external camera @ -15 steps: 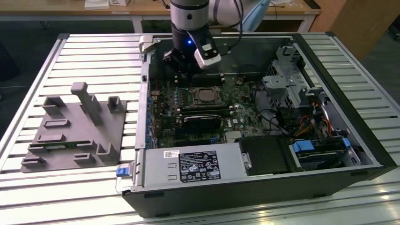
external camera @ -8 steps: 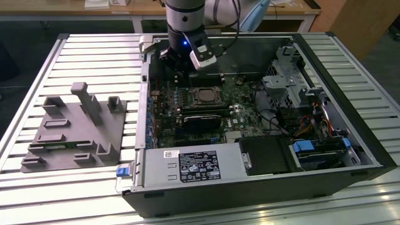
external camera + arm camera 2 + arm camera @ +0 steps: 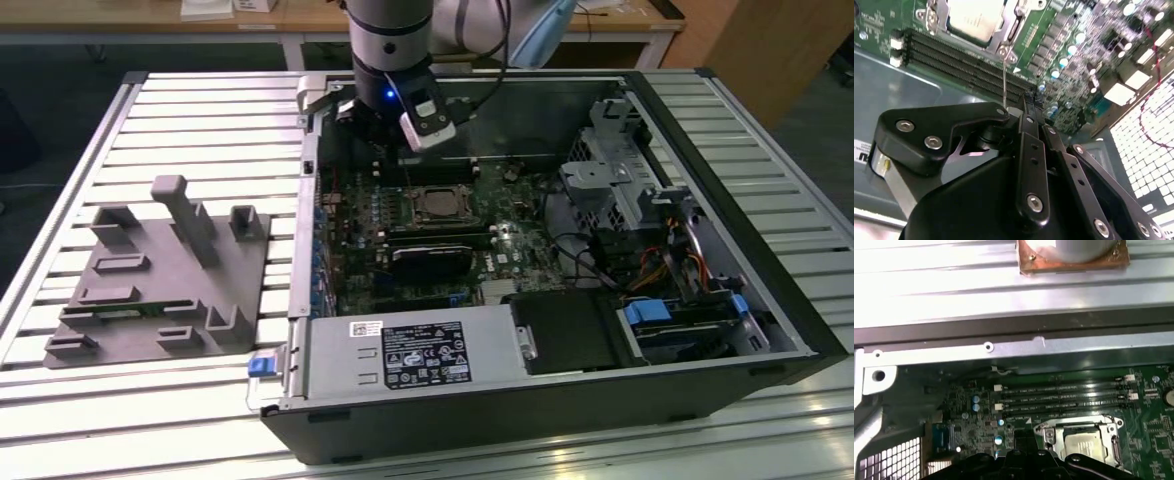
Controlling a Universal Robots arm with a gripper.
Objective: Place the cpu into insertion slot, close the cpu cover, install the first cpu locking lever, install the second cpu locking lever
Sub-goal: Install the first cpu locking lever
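Note:
The cpu [image 3: 1085, 444] [image 3: 975, 19] lies in the insertion slot [image 3: 437, 205] on the green board, its pale metal face up. The silvery cpu cover [image 3: 1053, 433] [image 3: 1013, 26] lies flat around it. A thin metal locking lever [image 3: 1004, 75] sticks out from the socket's corner towards my gripper and passes behind its black linkage. In the exterior view, my gripper [image 3: 380, 150] hangs over the board just beyond the socket. Its black fingers [image 3: 1029, 150] run together to a point with no gap, and nothing shows between them. My gripper [image 3: 1024, 462] appears as a dark edge beside the socket.
Black memory slots [image 3: 1064, 397] run alongside the socket. The open computer case [image 3: 747, 250] has tall walls, a drive cage [image 3: 607, 180] and a power supply [image 3: 414, 355]. A grey fixture [image 3: 160, 280] stands on the slatted table [image 3: 200, 100] at the exterior view's left.

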